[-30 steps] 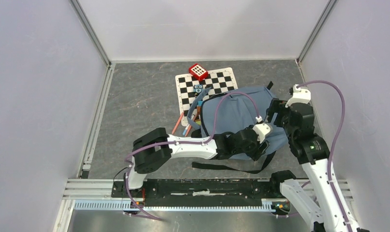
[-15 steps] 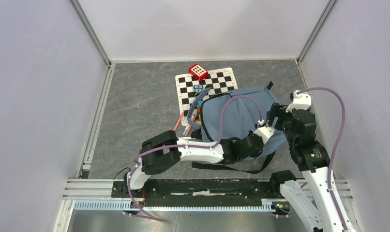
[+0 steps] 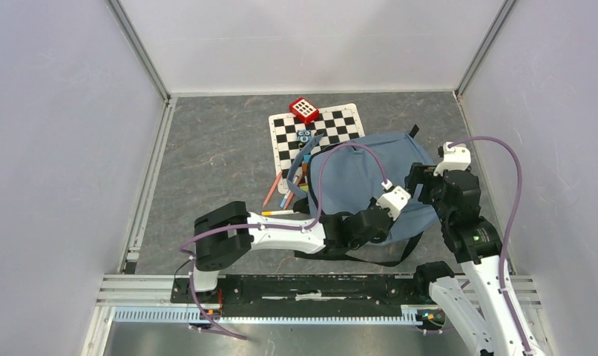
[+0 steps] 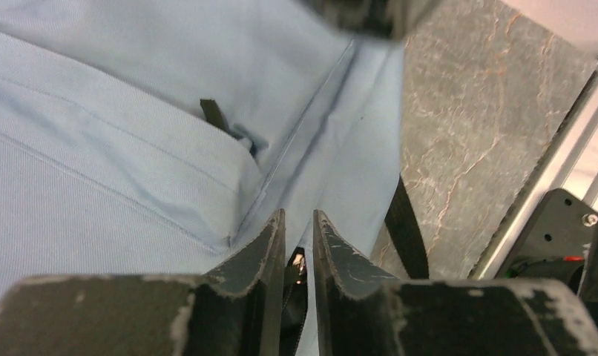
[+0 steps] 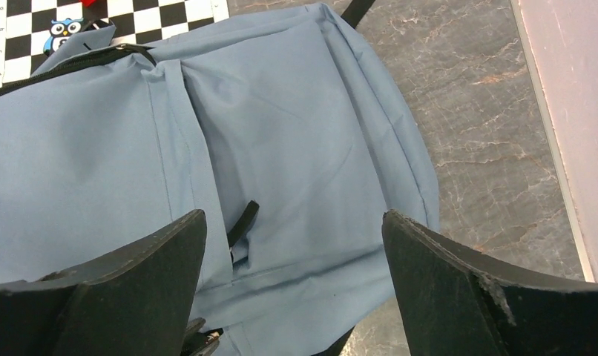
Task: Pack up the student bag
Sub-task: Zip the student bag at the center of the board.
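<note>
**Top view.** The student bag (image 3: 355, 185), a large soft blue-grey fabric backpack, lies flat on the grey marbled worktop (image 3: 207, 163), at about 3 o'clock from its middle. At the bag's 11 o'clock lies a black-and-white chequered mat (image 3: 333, 122) carrying a red block with white dots (image 3: 304, 110). Loose coloured pencils (image 3: 271, 191) lie at the bag's 9 o'clock, outside it, so the packing appears not yet done. A black webbing strap (image 3: 340, 259) trails from the 6 o'clock edge.

**Left hand** (image 4: 297, 216). It reaches across to the bag's 5 o'clock edge, with its jaws drawn to a narrow slit over the seam below the front pocket. A small dark piece with a metal glint sits in the slit; whether it is pinched cannot be told. This placement suggests a hold low on the bag, to pin or pull the fabric.

**Right hand** (image 5: 292, 222). It is poised above the bag's 3 o'clock side, jaws spread wide and holding nothing. The pocket's short dark pull tab (image 5: 242, 221) lies below and between them. The hand is probably placed to take that tab or to steady the cloth while the other hand acts.
</note>
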You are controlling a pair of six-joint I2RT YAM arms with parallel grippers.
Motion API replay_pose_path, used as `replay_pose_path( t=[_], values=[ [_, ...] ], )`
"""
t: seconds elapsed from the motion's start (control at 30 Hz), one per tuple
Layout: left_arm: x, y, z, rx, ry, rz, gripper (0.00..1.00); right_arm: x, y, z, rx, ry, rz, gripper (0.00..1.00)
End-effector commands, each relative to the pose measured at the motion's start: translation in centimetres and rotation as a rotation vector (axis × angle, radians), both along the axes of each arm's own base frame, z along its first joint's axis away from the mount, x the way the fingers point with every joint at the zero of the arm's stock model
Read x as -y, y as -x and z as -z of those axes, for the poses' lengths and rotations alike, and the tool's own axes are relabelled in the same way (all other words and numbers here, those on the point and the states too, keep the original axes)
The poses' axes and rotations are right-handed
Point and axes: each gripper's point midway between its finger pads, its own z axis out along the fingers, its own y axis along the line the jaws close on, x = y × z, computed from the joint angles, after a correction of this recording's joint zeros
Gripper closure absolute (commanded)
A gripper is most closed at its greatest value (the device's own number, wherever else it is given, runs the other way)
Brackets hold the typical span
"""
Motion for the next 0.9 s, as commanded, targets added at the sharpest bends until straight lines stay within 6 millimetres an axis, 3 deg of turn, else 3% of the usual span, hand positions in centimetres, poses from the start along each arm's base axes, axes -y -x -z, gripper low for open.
replay_pose_path(
  t=[0.0, 0.07, 0.1, 0.2, 0.3, 0.43, 0.57, 0.73, 0.87],
  values=[
    [2.2, -0.7, -3.4, 0.046, 0.078, -0.006, 0.74, 0.1, 0.3, -0.3, 0.006, 0.032, -0.018, 0.07],
    [2.3, -1.0, -3.0, 0.03, 0.072, -0.037, 0.71, 0.2, 0.4, -0.3, 0.004, 0.039, -0.022, 0.07],
    [2.2, -1.2, -2.8, 0.028, 0.065, -0.054, 0.65, 0.2, 0.4, -0.2, 0.004, 0.039, -0.022, 0.07],
    [0.9, -1.9, -2.8, 0.042, 0.051, -0.149, 0.6, 0.1, 0.6, 0.0, 0.005, 0.037, -0.025, 0.06],
    [-0.2, -2.0, -4.1, 0.026, 0.103, -0.215, 0.36, -0.1, 0.6, 0.4, -0.001, 0.031, -0.04, 0.06],
    [-1.1, -1.7, -6.1, -0.044, 0.204, -0.264, 0.23, -0.4, 0.5, 0.5, -0.01, 0.033, -0.057, 0.05],
    [-2.8, -1.9, -4.6, -0.09, 0.18, -0.341, 0.22, -0.5, 0.4, 0.4, -0.011, 0.037, -0.06, 0.05],
    [-2.9, -1.1, -3.4, -0.164, 0.223, -0.313, 0.4, -0.6, 0.6, 0.6, -0.012, 0.012, -0.058, 0.05],
    [-2.4, -1.1, -2.2, -0.22, 0.214, -0.297, 0.47, -0.9, 0.6, 0.8, -0.014, -0.004, -0.066, 0.05]
  ],
)
